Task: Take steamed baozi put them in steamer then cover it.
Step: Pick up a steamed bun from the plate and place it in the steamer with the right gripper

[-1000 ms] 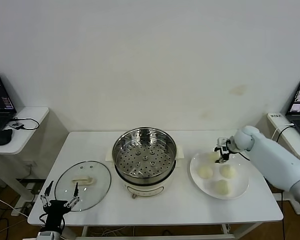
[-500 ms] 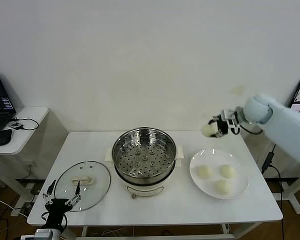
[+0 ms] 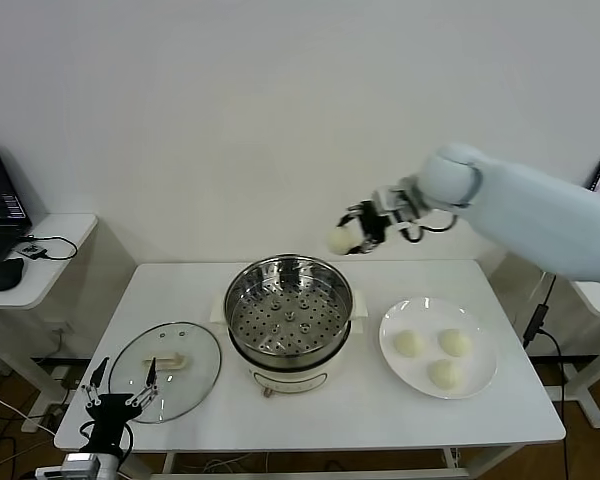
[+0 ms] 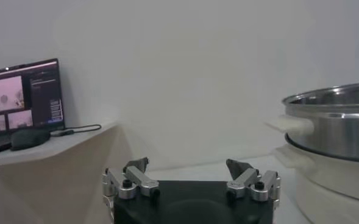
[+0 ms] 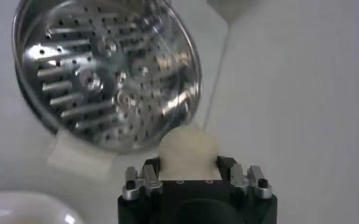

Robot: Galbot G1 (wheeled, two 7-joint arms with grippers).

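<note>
First baozi in transit to the steamer

The steamer (image 3: 289, 322) sits mid-tabletop with its tray empty; three steamed baozi (image 3: 433, 355) wait on the plate (image 3: 484, 378) toward the right edge. The right gripper (image 3: 354, 233), clamped on a fourth baozi (image 3: 339, 240), hovers above the steamer's far rim; next it should lower and release. The left gripper (image 3: 118, 404) idles wide at the front-left corner.

I'm scanning for anything readable — nothing. The laptop screen (image 4: 21, 94) beside the table shows lines of writing, but I can't make out one word, and the pot (image 3: 289, 318) carries no visible marking.
</note>
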